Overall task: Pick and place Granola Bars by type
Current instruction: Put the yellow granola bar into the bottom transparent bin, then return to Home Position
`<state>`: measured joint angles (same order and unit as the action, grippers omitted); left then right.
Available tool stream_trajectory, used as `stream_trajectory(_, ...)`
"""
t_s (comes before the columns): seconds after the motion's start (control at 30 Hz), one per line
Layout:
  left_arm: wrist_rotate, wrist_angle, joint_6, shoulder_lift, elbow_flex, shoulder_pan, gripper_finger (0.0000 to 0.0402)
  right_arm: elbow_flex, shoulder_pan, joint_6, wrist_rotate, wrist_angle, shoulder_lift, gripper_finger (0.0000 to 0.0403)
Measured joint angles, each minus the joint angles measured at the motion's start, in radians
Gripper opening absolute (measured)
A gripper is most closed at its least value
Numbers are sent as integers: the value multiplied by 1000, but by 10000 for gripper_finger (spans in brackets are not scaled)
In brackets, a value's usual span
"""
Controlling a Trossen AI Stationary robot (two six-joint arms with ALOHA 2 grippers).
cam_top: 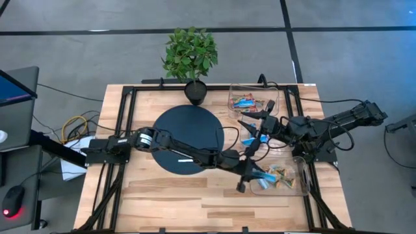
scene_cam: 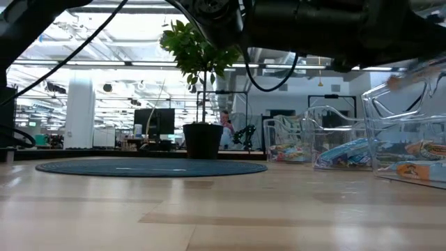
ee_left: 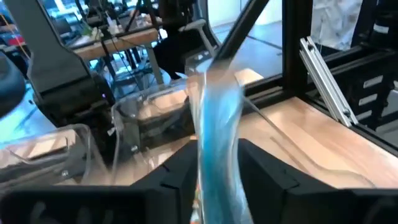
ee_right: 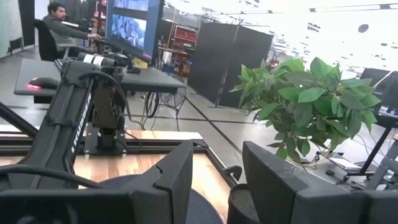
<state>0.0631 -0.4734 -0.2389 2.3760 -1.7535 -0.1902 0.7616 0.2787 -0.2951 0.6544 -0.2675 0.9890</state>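
Note:
My left gripper (cam_top: 259, 174) reaches across the dark round mat (cam_top: 185, 133) toward the table's right side and is opening to let go of a bright blue granola bar (ee_left: 217, 124). The bar (cam_top: 268, 174) sticks out over the left end of the near clear container (cam_top: 289, 185), which holds yellow-brown bars. A middle clear container (scene_cam: 348, 155) holds blue bars, and a far one (cam_top: 253, 99) holds red and blue ones. My right gripper (cam_top: 250, 123) hovers open above the middle container, with nothing between its fingers (ee_right: 180, 180). My left gripper is releasing the blue bar from between its two fingers at the bar's near end (ee_left: 216, 186). The fingers come nearly level from the table's left and lie along the bar. The rest of the bar juts out past the fingertips, lifted clear of the table.
A potted plant (cam_top: 194, 62) stands at the far edge behind the mat. A thin white strip (cam_top: 185, 159) lies on the mat under my left arm. A black frame (cam_top: 123, 130) runs round the table. Bare wood lies along the near edge.

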Motion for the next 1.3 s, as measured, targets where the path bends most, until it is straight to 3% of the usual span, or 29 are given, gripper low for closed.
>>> stream_trajectory(0.23, 1, -26, 8, 0, 0, 0, 195, 0, 0, 0, 0, 3, 0, 134)
stream_trajectory(0.37, 11, 45, 7, -15, 0, -1, 231, 0, 1, 21, 0, 40, 0, 134)
stream_trajectory(0.6, 28, 337, -82, -120, 1, -29, 240, 0, 39, 61, 0, 170, -26, 134)
stream_trajectory(0.8, 64, 524, -88, -289, 48, -21, 240, 0, 76, 71, 2, 294, -166, 134)
stream_trajectory(1.0, 58, 575, -90, -543, 234, 12, 240, 0, 103, 131, 2, 535, -345, 134)
stream_trajectory(1.3, -55, 305, -143, -1048, 727, 51, 240, 0, 134, 233, 3, 749, -513, 134)
